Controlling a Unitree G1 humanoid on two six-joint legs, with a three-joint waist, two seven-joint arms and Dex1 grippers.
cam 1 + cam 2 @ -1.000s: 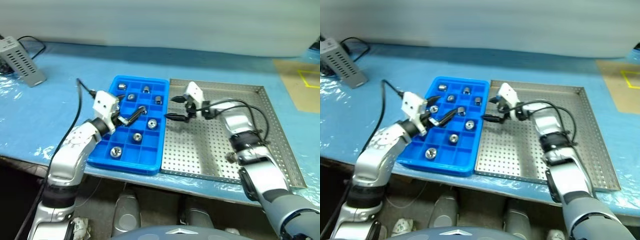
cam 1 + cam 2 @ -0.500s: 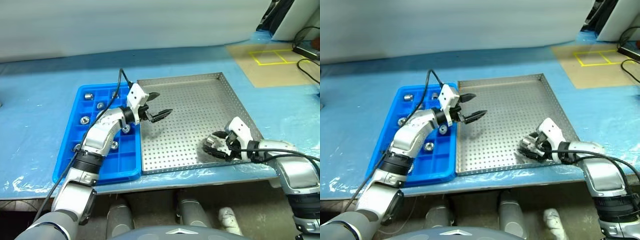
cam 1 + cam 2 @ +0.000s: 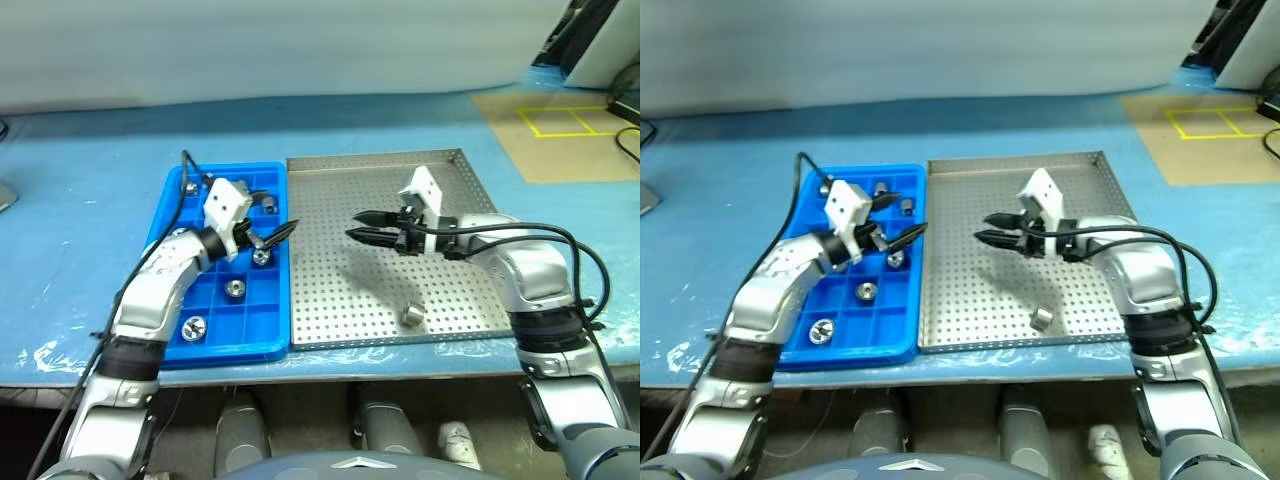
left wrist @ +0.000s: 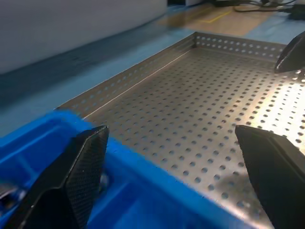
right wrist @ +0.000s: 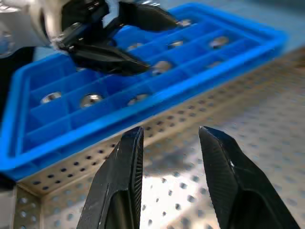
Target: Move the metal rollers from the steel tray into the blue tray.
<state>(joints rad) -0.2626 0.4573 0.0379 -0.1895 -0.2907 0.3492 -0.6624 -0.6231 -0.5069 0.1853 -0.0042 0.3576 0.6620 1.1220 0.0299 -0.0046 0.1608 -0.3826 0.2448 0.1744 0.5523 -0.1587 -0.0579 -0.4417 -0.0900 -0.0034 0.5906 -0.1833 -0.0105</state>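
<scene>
While both arms hang above the work surface, the items stand as follows.

Steel tray [image 3: 440,300]: square, perforated floor, low rims, on the blue-covered table [image 3: 80,240], right of the blue tray and just beside it, the two long edges side by side.

Blue tray [image 3: 225,345]: rectangular, divided into small square compartments, left of the steel tray.

Metal rollers, in the blue tray: several, one to a compartment. One sits at the near left [image 3: 194,325], one near the middle [image 3: 234,288], one by the right wall [image 3: 261,257], and more lie toward the far end, partly hidden by the left arm; their exact count cannot be told.

Metal roller, in the steel tray [image 3: 411,314]: one, lying loose on the perforated floor toward the near edge, apart from both grippers.

Left gripper [image 3: 268,237]: above the right side of the blue tray, pointing right toward the steel tray. Fingers spread wide, nothing between them; the left wrist view shows the two black pads [image 4: 71,181] well apart with bare tray floor between.

Right gripper [image 3: 362,224]: above the middle of the steel tray, pointing left toward the blue tray. Fingers [image 5: 119,191] partly parted with an empty gap between them; no roller is held.

Grippers face each other, tips apart.
</scene>
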